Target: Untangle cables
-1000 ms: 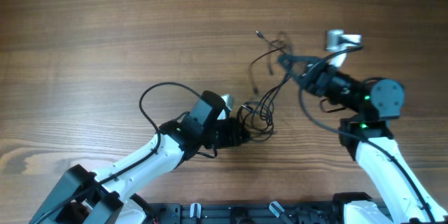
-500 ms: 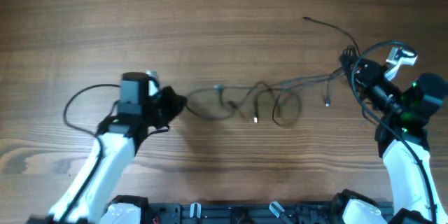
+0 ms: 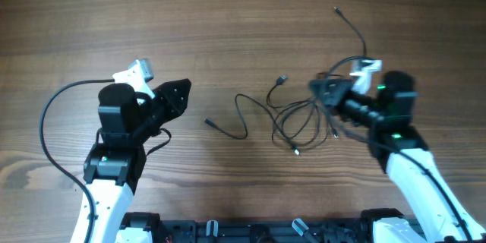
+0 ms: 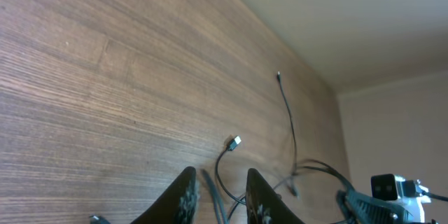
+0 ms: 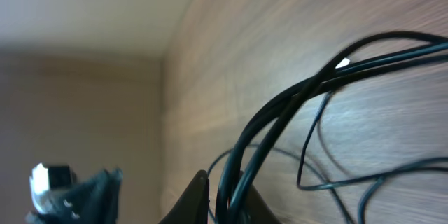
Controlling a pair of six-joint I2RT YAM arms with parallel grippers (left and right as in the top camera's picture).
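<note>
We are looking down on a table (image 3: 228,15) where the cables (image 3: 292,118) are lying spread out right of centre. The left gripper (image 3: 181,95) is hovering well to their left, apart from the nearest loose end. The right gripper (image 3: 319,89) is sitting at their right edge, with strands running between its fingers and one cord trailing off toward the table's far side.

Robotics lab bench — white left arm (image 3: 106,197) and right arm (image 3: 421,178) at a wood-grain table (image 3: 228,15) (bare beige wall (image 4: 350,14) beyond)
</note>
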